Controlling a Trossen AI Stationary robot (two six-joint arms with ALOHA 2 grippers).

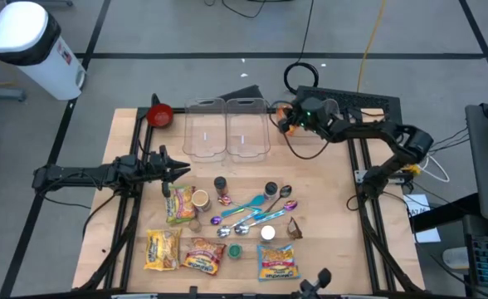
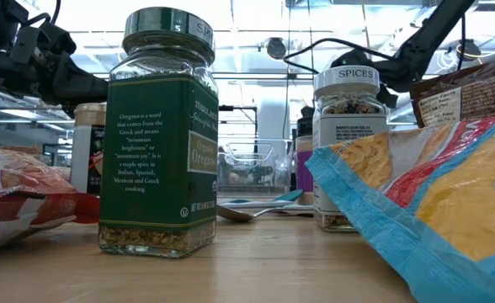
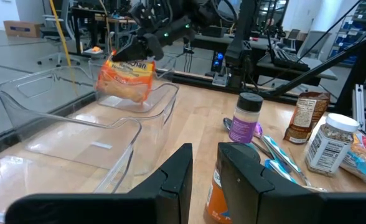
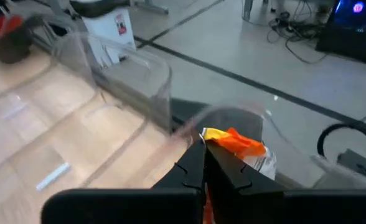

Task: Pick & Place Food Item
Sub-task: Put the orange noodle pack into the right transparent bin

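Gripping an orange noodle packet [image 3: 126, 79], right end effector [image 4: 203, 163] clamped shut, above clear bin [image 1: 247, 129].

Three bins [image 1: 226, 126] side by side behind utensils [image 1: 256, 208]; packets [image 1: 219, 253] nearest front

High view straight down over whole light wooden table [image 1: 327, 208]; low view table-level, close behind green-labelled glass oregano jar [image 2: 157, 135]; both wrist views face clear plastic bins [image 3: 65, 118].
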